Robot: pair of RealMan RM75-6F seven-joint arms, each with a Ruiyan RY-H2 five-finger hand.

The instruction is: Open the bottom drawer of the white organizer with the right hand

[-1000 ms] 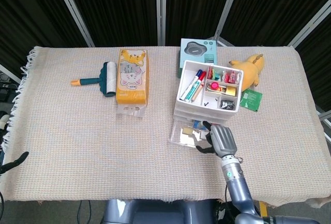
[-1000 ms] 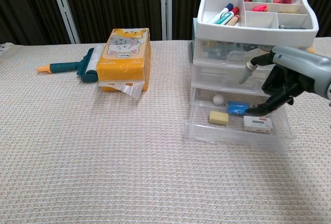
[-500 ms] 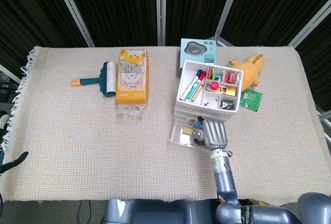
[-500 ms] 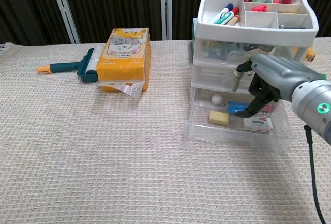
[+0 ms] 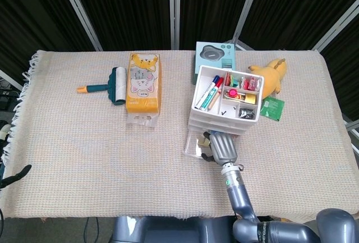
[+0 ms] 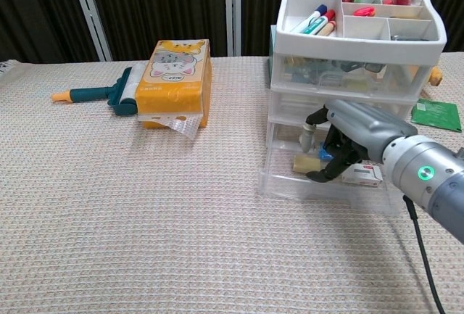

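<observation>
The white organizer (image 5: 226, 96) (image 6: 359, 35) stands right of centre, its top tray full of pens and small items. Its clear bottom drawer (image 5: 192, 146) (image 6: 330, 189) is pulled out toward me, showing a yellow block (image 6: 303, 164) and a white box (image 6: 365, 175). My right hand (image 5: 220, 147) (image 6: 346, 138) hovers over the drawer's middle, fingers bent down into it, thumb apart, holding nothing. A dark tip of my left hand (image 5: 15, 174) shows at the lower left edge; how it is posed is hidden.
An orange tissue pack (image 5: 143, 82) and a teal lint roller (image 5: 109, 84) lie at the left. Behind the organizer are a teal box (image 5: 214, 55) and a yellow plush (image 5: 270, 73); a green packet (image 5: 272, 108) lies to its right.
My right hand has slid from the drawer's right end to its middle, fingers still bent downward. The drawer stays pulled out. Nothing else has moved.
</observation>
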